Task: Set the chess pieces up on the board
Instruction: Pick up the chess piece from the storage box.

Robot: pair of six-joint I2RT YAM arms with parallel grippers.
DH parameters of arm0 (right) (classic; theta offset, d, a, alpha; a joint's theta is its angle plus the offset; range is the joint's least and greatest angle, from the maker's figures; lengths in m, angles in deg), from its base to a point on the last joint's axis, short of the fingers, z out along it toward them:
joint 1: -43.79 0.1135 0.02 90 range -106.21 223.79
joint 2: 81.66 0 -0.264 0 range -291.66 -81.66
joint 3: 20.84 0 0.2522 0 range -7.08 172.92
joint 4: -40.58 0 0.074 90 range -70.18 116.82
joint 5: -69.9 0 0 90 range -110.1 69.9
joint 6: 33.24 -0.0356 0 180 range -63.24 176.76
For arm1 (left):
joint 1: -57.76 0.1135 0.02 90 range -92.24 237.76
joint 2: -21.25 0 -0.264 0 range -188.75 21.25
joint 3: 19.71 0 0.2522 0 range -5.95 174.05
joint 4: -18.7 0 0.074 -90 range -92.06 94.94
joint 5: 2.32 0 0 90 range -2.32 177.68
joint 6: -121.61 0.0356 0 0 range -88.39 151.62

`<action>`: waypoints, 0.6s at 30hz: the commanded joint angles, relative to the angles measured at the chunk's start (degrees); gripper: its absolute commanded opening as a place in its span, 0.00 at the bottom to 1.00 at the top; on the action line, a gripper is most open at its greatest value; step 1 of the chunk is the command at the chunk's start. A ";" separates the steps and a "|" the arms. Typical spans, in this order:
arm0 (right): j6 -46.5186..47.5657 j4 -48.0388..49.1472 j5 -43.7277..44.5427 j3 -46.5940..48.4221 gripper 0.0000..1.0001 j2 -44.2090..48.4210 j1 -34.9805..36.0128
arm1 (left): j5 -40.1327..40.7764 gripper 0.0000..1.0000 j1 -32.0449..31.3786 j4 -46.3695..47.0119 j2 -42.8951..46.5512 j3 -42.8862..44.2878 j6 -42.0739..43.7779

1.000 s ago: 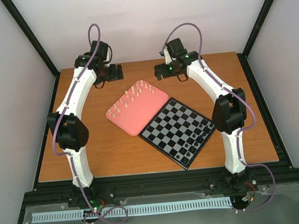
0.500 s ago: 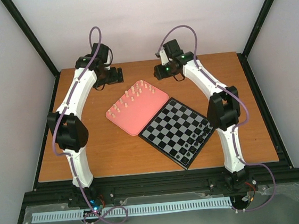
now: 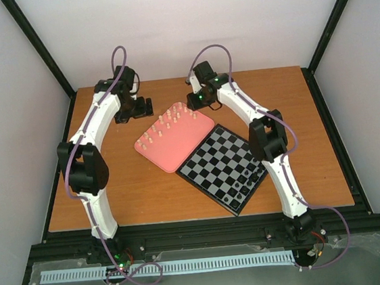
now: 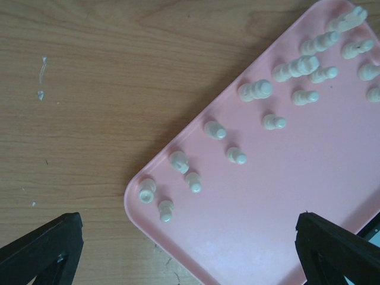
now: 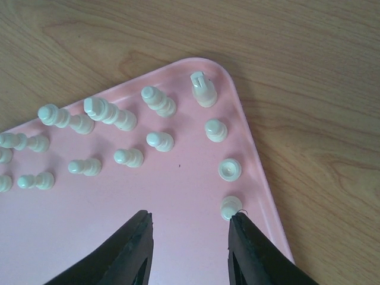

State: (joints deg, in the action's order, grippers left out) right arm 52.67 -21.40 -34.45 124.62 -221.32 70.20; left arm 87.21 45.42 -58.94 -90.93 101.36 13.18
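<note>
Sixteen cream chess pieces (image 4: 236,155) are being counted in the left wrist view, all being carried upright on one pink tray (image 3: 174,152) in uneven rows; none is being seen on the one board (image 3: 225,169), which is lying just beside the tray, on the near side of both hands; small black pieces (image 3: 251,175) are being shown along the board's near-right edge, too small for counting.

The left hand (image 4: 189,221) is being held wide open over the wooden surface (image 3: 126,183) with nothing in it; a rounded corner of the tray and the two nearest pieces are lying ahead of it.

The right hand (image 5: 190,218) is being held over another corner of the tray, its fingers partly apart with nothing between them; one piece (image 5: 231,207) is standing just beside the tip of the finger at the right of that wrist view, and whether it is being touched cannot be told.

Against the top view one second earlier, the right hand is being found shifted from over the bare surface to the tray's far corner, its elbow drawn inward; the left hand is being found slightly nearer the tray.
</note>
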 commanded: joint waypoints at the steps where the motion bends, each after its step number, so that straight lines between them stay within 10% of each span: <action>1: -0.77 -1.78 3.19 2.07 0.34 -2.02 0.30 | -1.37 1.00 0.56 1.51 2.91 -0.59 -0.89; 18: -0.59 -4.05 3.52 4.59 0.43 -7.02 0.30 | -1.89 1.00 1.26 0.73 1.89 0.89 -1.14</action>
State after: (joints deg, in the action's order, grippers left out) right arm 52.45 -24.90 -31.98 125.95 -226.61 70.44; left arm 85.90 46.29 -58.30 -90.87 100.38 13.16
